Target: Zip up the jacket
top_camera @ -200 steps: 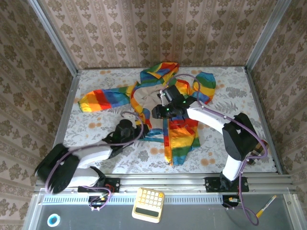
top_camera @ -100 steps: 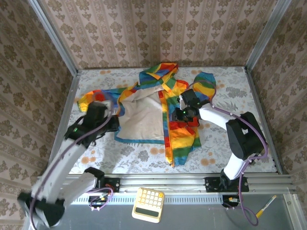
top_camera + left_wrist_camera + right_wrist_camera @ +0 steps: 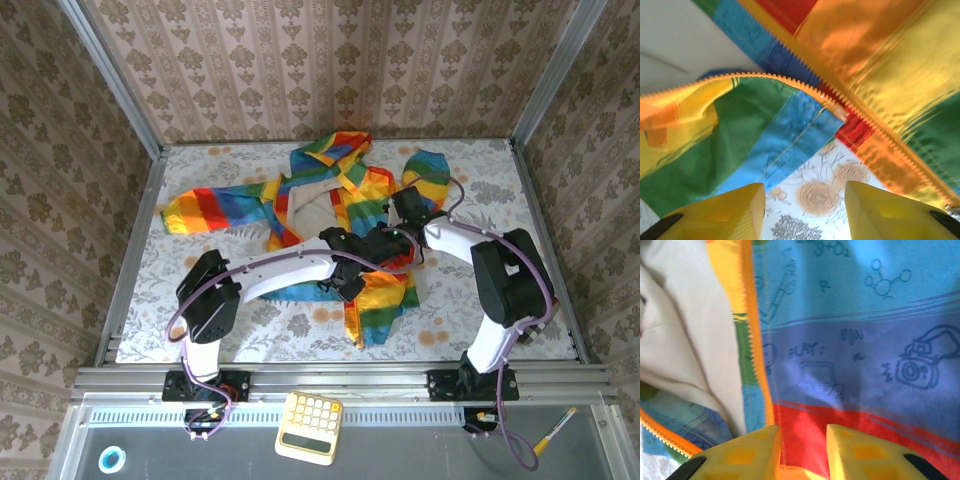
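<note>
Overhead view: evenly and brightly lit from above, sharp throughout; shadows under the arms on the table (image 3: 160, 280) were short and soft.

Left wrist view: strong sheen on the orange and yellow stripes of the jacket (image 3: 880, 60), pale lining at upper left nearly washed out. The left gripper (image 3: 804, 185) was soft at the lower edge (too close for focus).

Right wrist view: dimmer, cooler cast, printed fabric legible; the right gripper (image 3: 802, 427) was likewise blurred
</note>
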Available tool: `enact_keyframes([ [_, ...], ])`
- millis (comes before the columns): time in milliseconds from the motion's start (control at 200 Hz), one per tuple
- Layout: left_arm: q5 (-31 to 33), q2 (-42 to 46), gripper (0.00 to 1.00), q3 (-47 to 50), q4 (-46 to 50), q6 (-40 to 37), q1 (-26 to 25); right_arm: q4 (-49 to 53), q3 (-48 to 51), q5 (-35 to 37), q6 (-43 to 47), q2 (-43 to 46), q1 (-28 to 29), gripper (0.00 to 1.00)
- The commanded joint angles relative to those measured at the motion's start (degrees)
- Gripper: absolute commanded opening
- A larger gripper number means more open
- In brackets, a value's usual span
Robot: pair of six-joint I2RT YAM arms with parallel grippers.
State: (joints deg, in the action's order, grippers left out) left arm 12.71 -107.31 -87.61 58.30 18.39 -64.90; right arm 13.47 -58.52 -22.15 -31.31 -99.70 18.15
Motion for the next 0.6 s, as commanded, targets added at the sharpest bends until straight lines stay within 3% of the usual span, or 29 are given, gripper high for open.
enact_keyframes([
  [0, 1.4, 8.0, 0.48, 2.47, 1.37, 2.56, 1.93, 1.67, 0.86, -2.25, 0.86, 3.73, 0.3, 0.33],
  [160, -5.95, 18.14, 0.5, 15.77, -11.56, 9.19, 5.12, 3.05, 1.69, -4.62, 4.36, 4.75, 2.06, 0.37],
  [320, -15.43, 23.94, 0.4, 30.61, -31.61, 19.61, 10.22, 7.45, 1.74, -3.99, 9.99, 5.63, 6.16, 0.43],
  [435, -16.84, 25.44, 0.37, 37.62, -41.49, 25.36, 11.92, 9.04, 2.49, -4.17, 12.47, 6.21, 8.61, 0.49],
  [595, -18.07, 25.93, 0.36, 42.9, -47.18, 28.16, 13.61, 10.09, 0.65, -3.72, 14.56, 3.3, 11.21, 0.54],
])
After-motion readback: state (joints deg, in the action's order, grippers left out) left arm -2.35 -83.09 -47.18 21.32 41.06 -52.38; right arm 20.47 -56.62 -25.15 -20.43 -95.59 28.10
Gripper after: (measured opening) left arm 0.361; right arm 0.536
